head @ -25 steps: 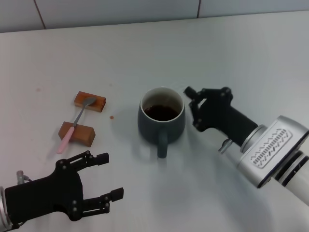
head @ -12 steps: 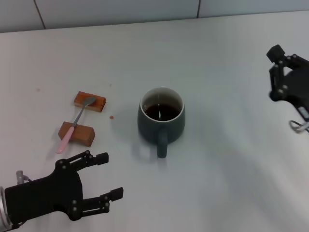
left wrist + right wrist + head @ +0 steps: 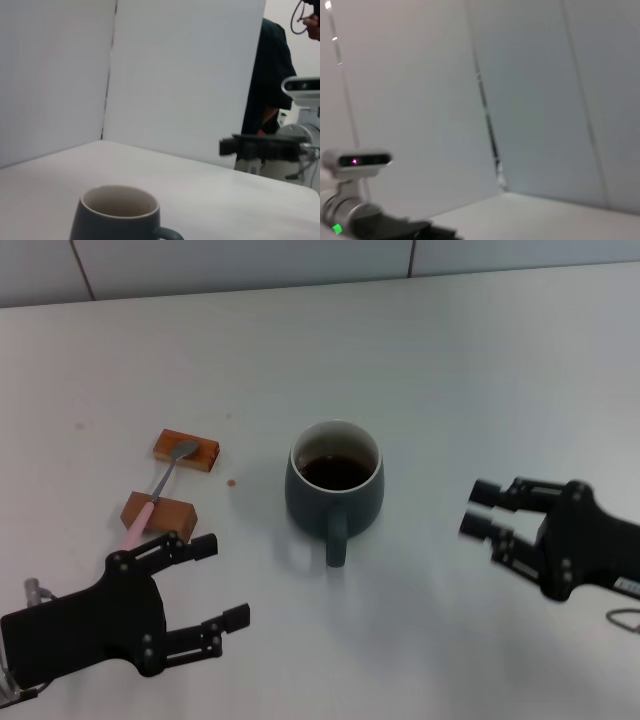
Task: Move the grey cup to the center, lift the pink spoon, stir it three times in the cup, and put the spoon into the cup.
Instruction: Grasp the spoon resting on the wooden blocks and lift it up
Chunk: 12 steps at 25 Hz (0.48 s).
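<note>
Head view showed our left hand [image 3: 205, 590] spread wide, low over the tabletop [image 3: 480, 360], just short of the pink spoon [image 3: 150, 502], which lay bridged across two wooden blocks [image 3: 160, 515]. Our right hand [image 3: 490, 525] was nearly shut, holding nothing, well apart from the grey cup [image 3: 335, 485] at the middle. We judged the spoon best pinched at its handle, between the blocks.

One grey cup [image 3: 335, 483]; one pink spoon [image 3: 152, 499]; two brown wooden blocks, far [image 3: 186, 450] and near [image 3: 159, 515]; two grippers, left [image 3: 205, 585] and right [image 3: 483, 510]; one small reddish speck [image 3: 232, 482], possibly a stain, on one white table [image 3: 450, 360].
</note>
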Motion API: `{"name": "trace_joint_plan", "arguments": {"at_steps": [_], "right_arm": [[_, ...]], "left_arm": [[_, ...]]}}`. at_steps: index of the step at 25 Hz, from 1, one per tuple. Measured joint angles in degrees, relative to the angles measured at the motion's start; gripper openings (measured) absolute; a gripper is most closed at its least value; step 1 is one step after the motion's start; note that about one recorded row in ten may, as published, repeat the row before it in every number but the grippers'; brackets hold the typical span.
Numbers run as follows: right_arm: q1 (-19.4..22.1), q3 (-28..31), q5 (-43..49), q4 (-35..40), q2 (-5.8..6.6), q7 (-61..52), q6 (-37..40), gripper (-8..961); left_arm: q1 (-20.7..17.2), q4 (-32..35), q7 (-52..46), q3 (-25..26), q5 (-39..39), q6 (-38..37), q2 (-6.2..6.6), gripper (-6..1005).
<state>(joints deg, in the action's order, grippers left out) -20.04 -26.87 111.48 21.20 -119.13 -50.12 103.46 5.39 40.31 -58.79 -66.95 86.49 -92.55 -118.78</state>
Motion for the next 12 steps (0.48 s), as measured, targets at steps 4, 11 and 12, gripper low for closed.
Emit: {"name": "trace_joint_plan", "arguments": {"at_steps": [4,11,12], "right_arm": [[-0.24,-2.52,1.34,1.76,0.00,-2.30,0.15,374],[-0.06,-2.51,1.06,3.05,-0.16,-2.81,0.24,610],[-0.10,-2.60,1.06,3.09,-0.14,-2.65,0.07,629]], "left_arm": [[-0.38,0.09,0.00,-0.02,-2.08,-0.29,0.07,841],[-0.15,-7.86,-4.35,0.90,-17.54,-2.11,0.12,842],[0.29,-11.37,-5.10,1.21,-21.12,-3.73,0.21,842]]}}
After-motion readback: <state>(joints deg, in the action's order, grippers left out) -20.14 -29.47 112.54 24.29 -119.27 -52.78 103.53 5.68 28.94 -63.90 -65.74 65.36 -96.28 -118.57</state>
